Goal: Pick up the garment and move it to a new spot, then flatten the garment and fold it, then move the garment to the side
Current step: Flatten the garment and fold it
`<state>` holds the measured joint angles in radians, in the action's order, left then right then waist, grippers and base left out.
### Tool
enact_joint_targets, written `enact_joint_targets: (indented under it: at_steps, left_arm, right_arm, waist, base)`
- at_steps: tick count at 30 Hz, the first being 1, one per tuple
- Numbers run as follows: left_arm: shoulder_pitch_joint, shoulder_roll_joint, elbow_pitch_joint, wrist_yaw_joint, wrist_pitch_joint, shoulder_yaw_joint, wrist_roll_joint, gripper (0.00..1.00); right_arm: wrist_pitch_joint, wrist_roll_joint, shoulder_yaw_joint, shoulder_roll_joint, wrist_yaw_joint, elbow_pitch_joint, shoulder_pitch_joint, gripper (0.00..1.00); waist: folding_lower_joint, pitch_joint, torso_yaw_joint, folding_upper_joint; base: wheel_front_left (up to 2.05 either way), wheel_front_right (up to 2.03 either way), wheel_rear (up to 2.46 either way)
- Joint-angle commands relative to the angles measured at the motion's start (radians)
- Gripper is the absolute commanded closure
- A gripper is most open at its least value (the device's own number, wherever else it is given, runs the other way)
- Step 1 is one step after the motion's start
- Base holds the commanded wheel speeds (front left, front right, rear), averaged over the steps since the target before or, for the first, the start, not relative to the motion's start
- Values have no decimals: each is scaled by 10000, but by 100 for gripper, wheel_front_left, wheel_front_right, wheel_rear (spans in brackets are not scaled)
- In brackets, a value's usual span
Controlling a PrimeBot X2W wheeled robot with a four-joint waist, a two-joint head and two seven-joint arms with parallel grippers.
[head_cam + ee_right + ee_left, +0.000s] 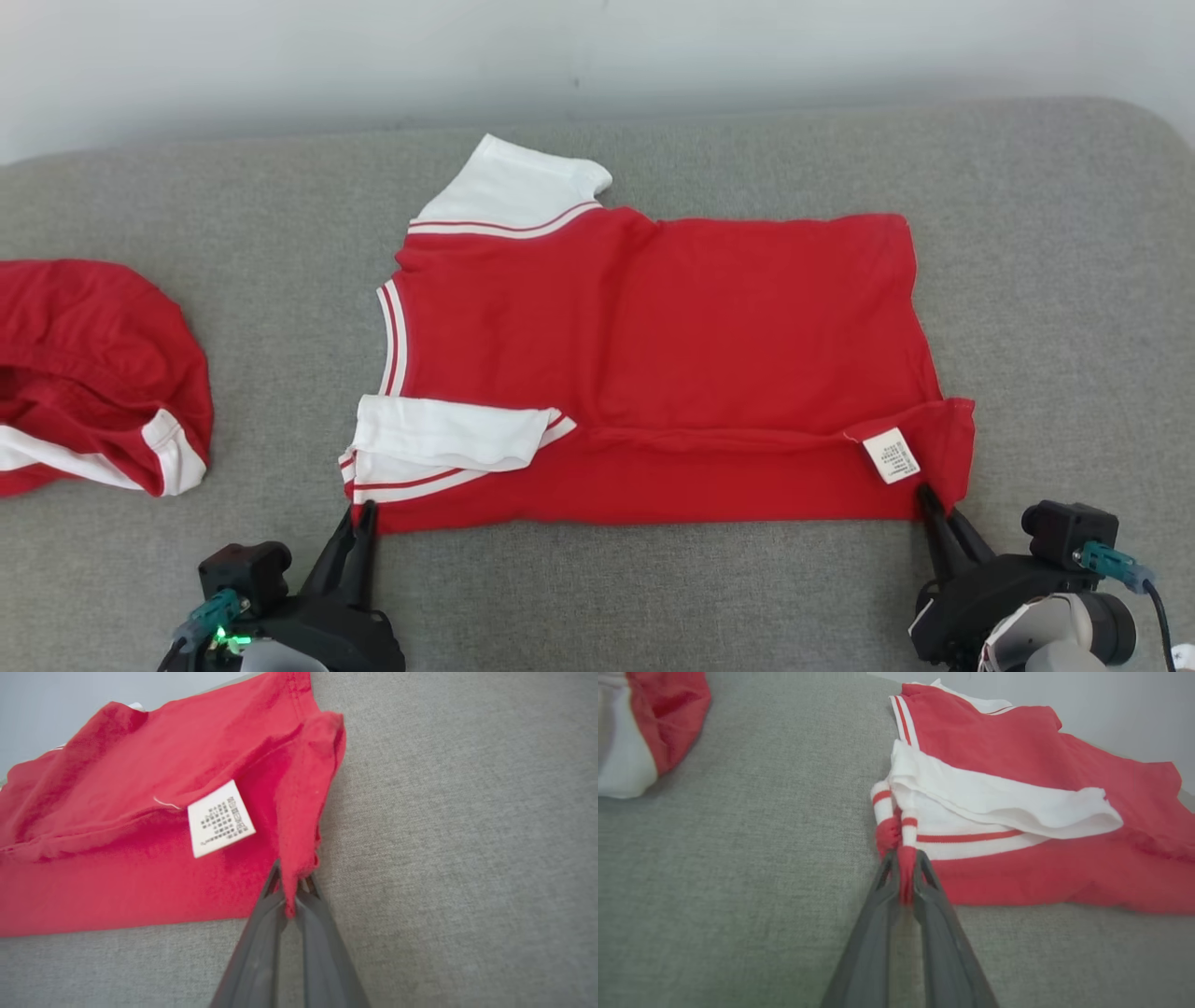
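The garment (709,336) is a red T-shirt with white, red-striped sleeves, lying spread on the grey surface (607,597) with its near edge folded over and a white label (891,455) showing. My left gripper (366,511) is shut on the garment's near left corner by the folded sleeve; in the left wrist view red cloth (906,868) is pinched between the fingers (883,891). My right gripper (926,497) is shut on the near right hem corner, and the right wrist view shows that cloth (299,858) bunched between its fingers (322,905) beside the label (220,817).
A second red and white garment (84,373) lies crumpled at the left edge of the grey surface, also seen as a red and white heap (649,723) in the left wrist view. A pale wall (597,56) runs behind the surface.
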<state>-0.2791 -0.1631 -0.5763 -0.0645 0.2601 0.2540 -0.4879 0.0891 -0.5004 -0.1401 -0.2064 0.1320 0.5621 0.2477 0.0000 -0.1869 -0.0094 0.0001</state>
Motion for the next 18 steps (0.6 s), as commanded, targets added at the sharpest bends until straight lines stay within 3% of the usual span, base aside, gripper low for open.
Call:
enact_joint_targets:
  at_steps: [1, 8, 14, 17, 18]
  left_arm:
    - [11, 5, -52, -43, 49, -74, -44, 100]
    - [1461, 80, 909, -17, 54, -537, 69, 100]
    - [2774, 267, 1851, 209, 51, -552, 167, 100]
    - [3067, 359, 2044, 247, 52, -486, 124, 100]
    - [3099, 388, 2092, 297, 52, -463, 170, 100]
  right_arm:
    - [114, -88, -44, -37, -27, 63, -47, 100]
    - [-77, -877, -9, -218, -27, -605, -1090, 100]
    - [-783, -846, 727, -420, -25, -1705, -2396, 100]
    - [-1247, -957, 1047, -217, -25, -2222, -2898, 100]
    - [-1334, -914, 1140, -203, -27, -2357, -2985, 80]
  waist:
    - [0, 324, 85, -1]
    - [0, 1315, 234, -1]
    - [0, 1483, 317, -1]
    - [0, 1397, 302, -1]
    - [0, 1368, 287, -1]
  base:
    - [0, 0, 0]
    - [0, 0, 0]
    - [0, 0, 0]
    - [0, 0, 0]
    - [0, 0, 0]
